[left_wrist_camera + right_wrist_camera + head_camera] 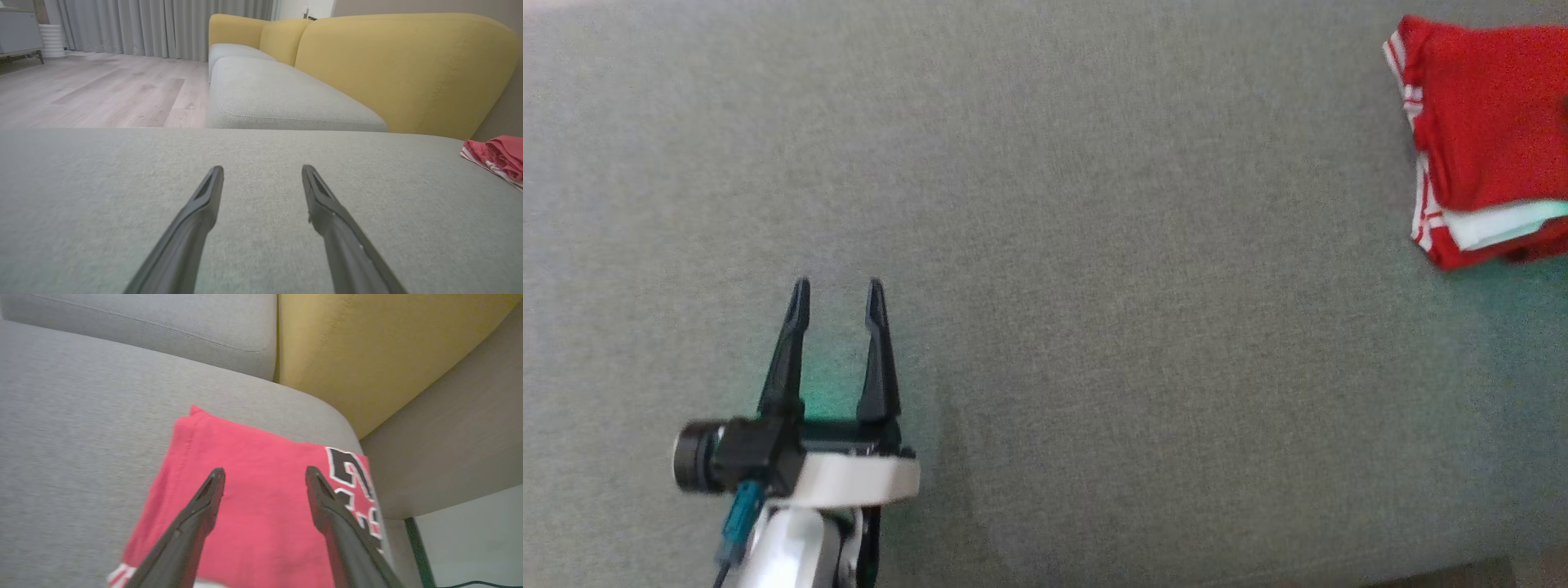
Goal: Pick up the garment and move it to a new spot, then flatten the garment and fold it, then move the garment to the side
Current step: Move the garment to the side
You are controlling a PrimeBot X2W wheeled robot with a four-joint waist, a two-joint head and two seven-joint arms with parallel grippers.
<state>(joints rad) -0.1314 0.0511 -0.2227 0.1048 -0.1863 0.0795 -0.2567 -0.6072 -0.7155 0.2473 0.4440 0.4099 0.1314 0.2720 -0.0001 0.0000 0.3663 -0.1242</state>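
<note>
Garment (pixel 261 506) folded on grey cushion (pixel 1045 245) (red, white trim); right claw (pixel 264 471) over it, spread, empty; left claw (pixel 838 283) likewise, but over bare cushion.

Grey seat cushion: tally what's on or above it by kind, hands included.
Folded red fabric garment with white trim: 1
Dark two-fingered robot hands: 2 (left hand, right hand, both open)
Total: 3

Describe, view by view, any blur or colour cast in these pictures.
Head view: soft, a green cast on the cushion beside the left claw and below the red garment. Left wrist view: sofa back crisp, near cushion smeared. Right wrist view: right claw blurred, picture's right side streaked.
</note>
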